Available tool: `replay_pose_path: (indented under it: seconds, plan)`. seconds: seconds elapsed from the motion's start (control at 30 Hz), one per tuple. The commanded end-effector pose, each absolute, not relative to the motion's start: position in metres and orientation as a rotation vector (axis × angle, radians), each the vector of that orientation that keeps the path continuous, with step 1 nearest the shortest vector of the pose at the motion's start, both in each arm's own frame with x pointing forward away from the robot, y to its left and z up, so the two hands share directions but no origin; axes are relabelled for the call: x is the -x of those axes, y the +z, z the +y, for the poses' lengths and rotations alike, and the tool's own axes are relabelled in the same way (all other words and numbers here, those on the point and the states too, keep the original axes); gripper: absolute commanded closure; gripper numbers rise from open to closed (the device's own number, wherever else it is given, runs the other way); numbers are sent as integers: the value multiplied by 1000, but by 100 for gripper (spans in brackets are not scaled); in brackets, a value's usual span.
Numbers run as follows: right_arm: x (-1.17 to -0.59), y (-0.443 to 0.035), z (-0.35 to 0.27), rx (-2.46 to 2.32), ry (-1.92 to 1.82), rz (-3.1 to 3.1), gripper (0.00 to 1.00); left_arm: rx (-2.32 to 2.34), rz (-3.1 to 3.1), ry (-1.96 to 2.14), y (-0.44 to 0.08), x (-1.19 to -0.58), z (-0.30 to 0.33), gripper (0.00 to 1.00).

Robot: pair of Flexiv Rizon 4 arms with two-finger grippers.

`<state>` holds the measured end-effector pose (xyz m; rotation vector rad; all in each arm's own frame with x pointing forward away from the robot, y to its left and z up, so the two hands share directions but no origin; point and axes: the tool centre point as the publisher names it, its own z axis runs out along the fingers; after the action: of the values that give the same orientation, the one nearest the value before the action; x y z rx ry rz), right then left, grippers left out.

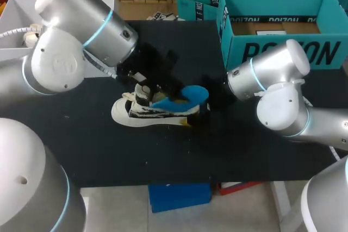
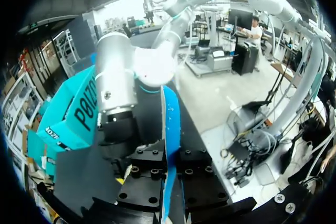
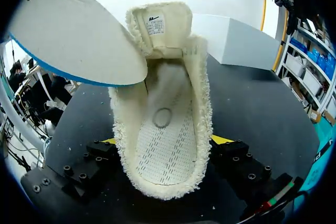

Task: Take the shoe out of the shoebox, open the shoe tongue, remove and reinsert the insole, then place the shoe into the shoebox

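Shoe (image 1: 155, 111) out on the desk (image 1: 109, 150), insole (image 1: 190, 95) held over it.
The left fingers (image 2: 155, 182) pinched the blue insole edge-on; the right fingers (image 3: 218, 139) clamped the shoe's heel from 2 sides. The shoe stood mid-desk, apart from the teal shoebox (image 1: 277, 31).

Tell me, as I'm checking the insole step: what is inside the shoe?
The shoe shows only its bare perforated footbed and fleecy lining; the insole is out, raised beside the opening. The toe end is hidden under the tongue.
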<state>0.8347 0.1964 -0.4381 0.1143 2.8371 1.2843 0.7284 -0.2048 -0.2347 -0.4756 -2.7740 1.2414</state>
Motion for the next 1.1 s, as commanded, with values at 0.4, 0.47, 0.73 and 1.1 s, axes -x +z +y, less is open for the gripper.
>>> replay_pose_path:
  seconds: [0.4,0.47,0.73,1.1]
  plan:
    - [-835,-439,196,-116,1285,2837,100,489,-2601,1358,-187,-718,-216,100]
    - [-835,-439,196,-116,1285,2837,100,472,-2575,1379,-185,-716,-217,100]
    - [-835,-439,196,-116,1285,2837,100,516,-2607,1340,-176,-711,-219,100]
    - [-835,-439,196,-116,1285,2837,100,516,-2607,1340,-176,-711,-219,100]
